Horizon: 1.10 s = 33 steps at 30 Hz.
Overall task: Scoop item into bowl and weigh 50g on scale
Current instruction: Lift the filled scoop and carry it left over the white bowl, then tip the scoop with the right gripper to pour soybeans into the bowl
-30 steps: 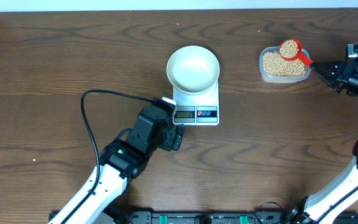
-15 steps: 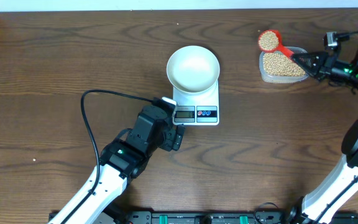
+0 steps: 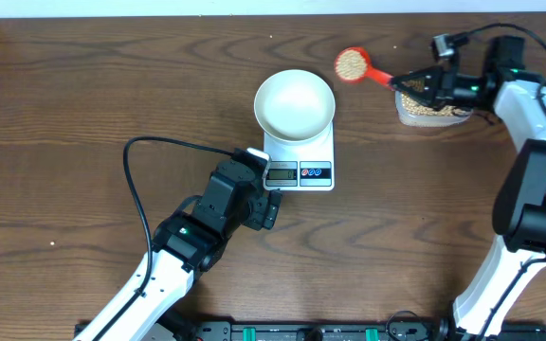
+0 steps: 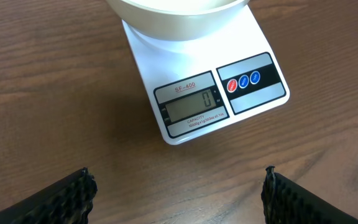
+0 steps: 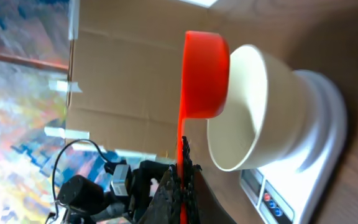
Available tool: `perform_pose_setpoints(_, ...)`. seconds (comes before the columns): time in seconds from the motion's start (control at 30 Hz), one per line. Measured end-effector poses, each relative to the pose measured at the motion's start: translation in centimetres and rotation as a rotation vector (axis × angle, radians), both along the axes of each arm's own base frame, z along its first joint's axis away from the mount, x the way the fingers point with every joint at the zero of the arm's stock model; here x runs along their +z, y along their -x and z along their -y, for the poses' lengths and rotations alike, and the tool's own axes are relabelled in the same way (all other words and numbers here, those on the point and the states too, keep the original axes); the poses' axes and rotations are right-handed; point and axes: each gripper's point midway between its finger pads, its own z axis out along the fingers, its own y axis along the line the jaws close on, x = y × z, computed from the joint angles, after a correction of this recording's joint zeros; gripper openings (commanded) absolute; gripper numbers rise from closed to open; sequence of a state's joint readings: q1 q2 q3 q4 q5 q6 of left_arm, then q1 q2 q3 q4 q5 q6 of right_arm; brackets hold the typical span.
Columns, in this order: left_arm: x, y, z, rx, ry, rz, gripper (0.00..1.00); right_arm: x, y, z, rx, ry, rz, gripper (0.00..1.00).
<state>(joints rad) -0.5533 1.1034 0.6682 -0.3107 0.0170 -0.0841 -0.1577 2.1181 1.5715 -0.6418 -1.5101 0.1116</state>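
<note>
The white bowl (image 3: pixel 295 104) stands empty on the white scale (image 3: pixel 316 173), whose display (image 4: pixel 196 107) reads 0. My right gripper (image 3: pixel 408 83) is shut on the handle of a red scoop (image 3: pixel 352 63) heaped with tan beans, held in the air right of the bowl. In the right wrist view the scoop (image 5: pixel 205 74) hangs just beside the bowl's rim (image 5: pixel 253 112), above the scale (image 5: pixel 319 149), with my right gripper (image 5: pixel 182 171) clamped on its handle. My left gripper (image 4: pixel 178 190) is open over bare wood in front of the scale, holding nothing.
A clear plastic tub (image 3: pixel 431 108) with more beans sits at the back right, partly under my right arm. A black cable (image 3: pixel 140 189) loops across the table left of my left arm. The table's far edge lies close behind the scoop.
My right gripper has carried the loaded scoop leftward from over the tub to just right of the bowl. The left arm, bowl and scale have not moved.
</note>
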Motion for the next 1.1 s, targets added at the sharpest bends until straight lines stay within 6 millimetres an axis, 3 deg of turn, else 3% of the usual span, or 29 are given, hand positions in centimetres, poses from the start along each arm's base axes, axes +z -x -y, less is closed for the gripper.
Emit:
perform_pose_setpoints(0.4,0.0,0.0,0.0,0.000,0.000,0.000,0.88,-1.8,1.5,-6.8,0.113,0.103,-0.031,0.02)
perform_pose_setpoints(0.53,0.0,0.0,0.0,0.001,0.000,0.000,0.88,-2.9,1.8,-7.9,0.119,0.166,-0.056,0.02)
perform_pose_setpoints(0.73,0.0,0.0,0.0,0.000,0.000,0.000,0.88,-4.3,2.5,-7.9,0.091,0.330,-0.087,0.01)
perform_pose_setpoints(0.9,0.0,0.0,0.0,0.000,0.000,0.000,0.88,-2.5,3.2,-7.8,0.074,0.470,0.033,0.01)
perform_pose_setpoints(1.1,0.0,0.0,0.0,0.000,0.000,0.000,0.88,-0.2,3.8,-9.5,0.080,0.604,0.199,0.01)
